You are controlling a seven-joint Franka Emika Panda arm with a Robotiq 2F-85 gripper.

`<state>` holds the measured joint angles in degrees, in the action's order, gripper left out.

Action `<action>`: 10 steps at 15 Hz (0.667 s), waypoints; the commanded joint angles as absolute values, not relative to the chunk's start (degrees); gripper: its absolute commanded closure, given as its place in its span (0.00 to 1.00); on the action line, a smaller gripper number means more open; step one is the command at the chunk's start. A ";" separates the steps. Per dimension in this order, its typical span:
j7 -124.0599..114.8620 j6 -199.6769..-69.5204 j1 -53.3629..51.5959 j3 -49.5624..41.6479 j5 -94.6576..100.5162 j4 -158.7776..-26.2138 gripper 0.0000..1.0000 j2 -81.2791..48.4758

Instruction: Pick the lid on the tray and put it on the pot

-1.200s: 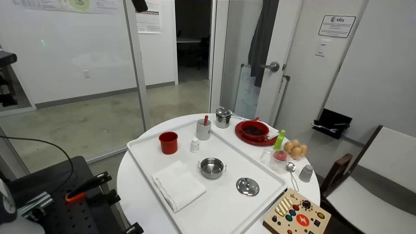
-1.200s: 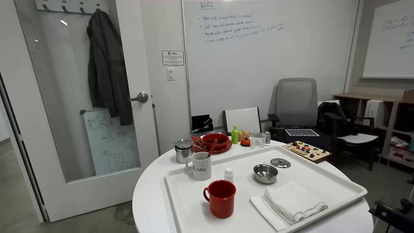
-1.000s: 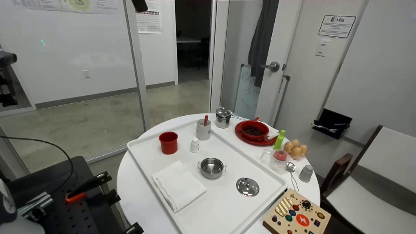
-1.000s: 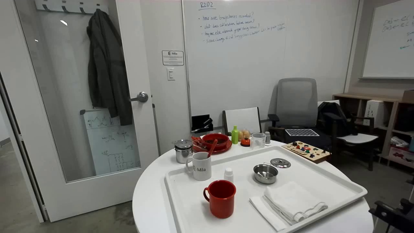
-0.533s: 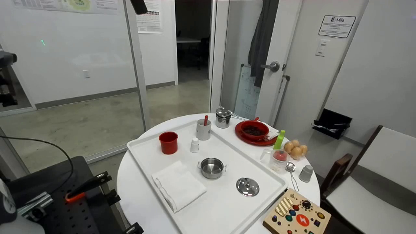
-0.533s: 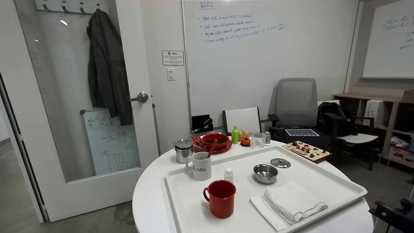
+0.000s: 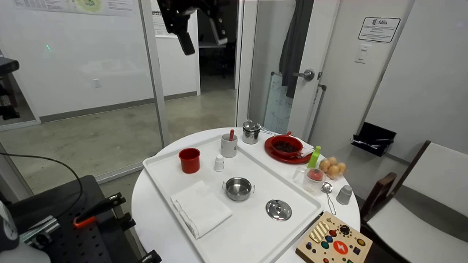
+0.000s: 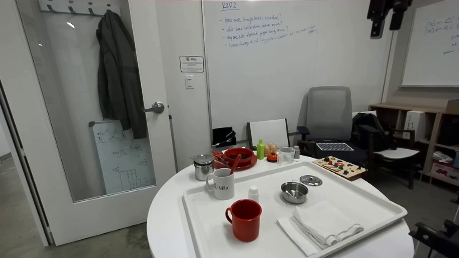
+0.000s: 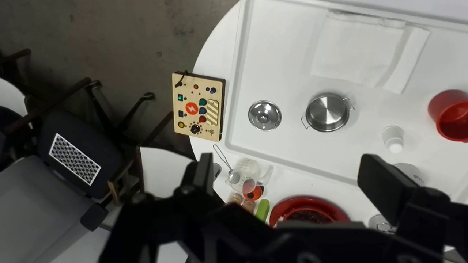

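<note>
The lid (image 7: 278,210) is a flat shiny disc lying on the white tray (image 7: 252,237); it also shows in an exterior view (image 8: 311,180) and in the wrist view (image 9: 265,115). The pot (image 7: 238,189), silver with wire handles and uncovered, stands on the tray beside the lid; it also shows in the wrist view (image 9: 327,112). My gripper (image 7: 204,46) is open and empty, high above the table, at the top of both exterior views (image 8: 386,32). In the wrist view the fingers (image 9: 380,182) are wide apart with nothing between them.
A folded white cloth (image 7: 201,209), a red cup (image 7: 190,160), a small white bottle (image 7: 219,163) and a mug (image 7: 229,146) with a red handle in it are on the tray. A wooden board (image 7: 334,239), measuring cup (image 7: 313,180), green bottle (image 7: 314,157) and red bowl (image 7: 286,146) stand beside it.
My gripper has come down into both exterior views from the top edge; before, only a dark tip showed in an exterior view. The lid, pot and tray have not moved.
</note>
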<state>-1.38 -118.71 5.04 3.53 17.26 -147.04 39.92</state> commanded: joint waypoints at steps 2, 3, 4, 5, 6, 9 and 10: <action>-3.90 -128.82 6.06 2.66 18.91 -146.19 0.00 30.17; -4.73 -130.32 6.65 2.59 18.92 -146.01 0.00 27.83; -6.21 -131.70 7.65 2.94 19.72 -145.73 0.00 25.18; -7.39 -132.79 8.37 3.18 20.51 -145.39 0.00 22.94; -9.01 -133.67 9.21 3.66 21.84 -144.79 0.00 20.21; -14.25 -134.20 10.36 4.05 25.13 -141.96 0.00 12.13; -14.86 -133.10 9.94 3.92 25.75 -140.62 0.00 9.70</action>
<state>-10.53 -133.70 9.43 3.24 22.54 -145.66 18.21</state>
